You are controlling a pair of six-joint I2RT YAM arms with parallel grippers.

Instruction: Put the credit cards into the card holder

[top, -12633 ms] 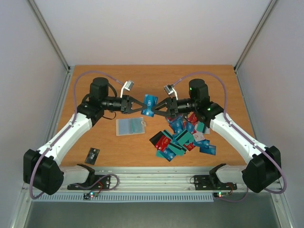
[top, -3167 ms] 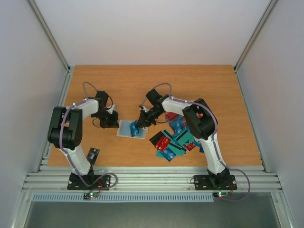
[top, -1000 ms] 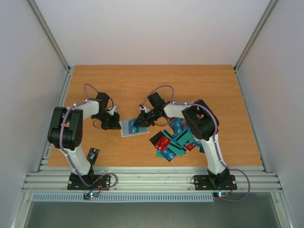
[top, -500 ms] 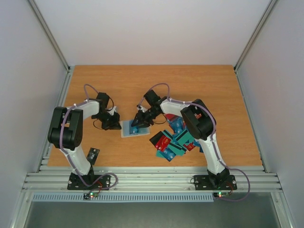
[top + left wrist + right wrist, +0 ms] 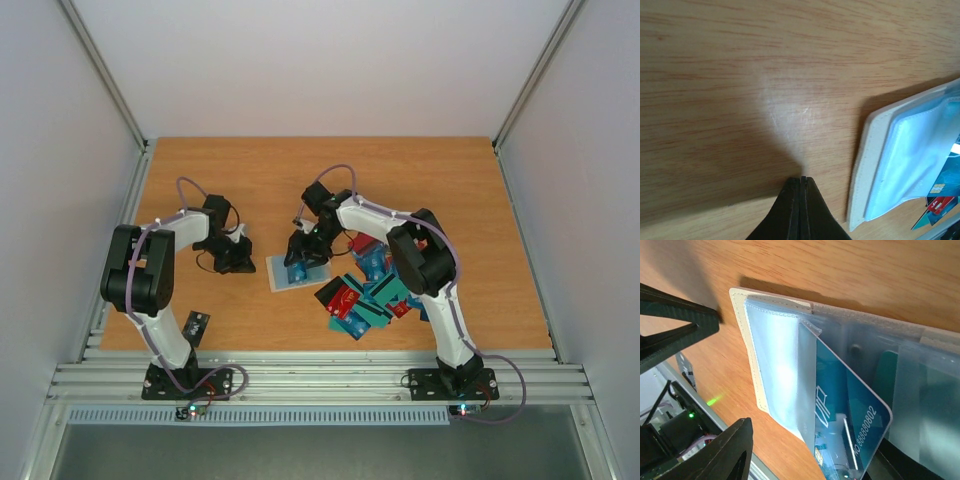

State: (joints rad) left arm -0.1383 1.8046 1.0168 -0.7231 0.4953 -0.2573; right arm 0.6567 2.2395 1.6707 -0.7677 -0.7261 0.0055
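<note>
The cream card holder (image 5: 281, 276) lies open on the table, its clear sleeves (image 5: 777, 350) facing up. A teal credit card (image 5: 850, 400) sits partly inside one sleeve, its printed end sticking out. My right gripper (image 5: 302, 254) hovers right over it, open; one black finger (image 5: 727, 452) stands to the left of the holder and the card lies loose between the jaws. My left gripper (image 5: 802, 178) is shut and empty, tip on the wood just left of the holder's edge (image 5: 865, 165). The other credit cards (image 5: 375, 290) lie heaped to the right.
A single black card (image 5: 194, 326) lies near the front left. The left gripper's fingers (image 5: 675, 320) show beside the holder in the right wrist view. The metal rail (image 5: 320, 375) runs along the near table edge.
My right gripper has opened and let go of the teal card, which stays in the sleeve. The holder has slid slightly right. The left gripper has stayed shut but come down to the table.
</note>
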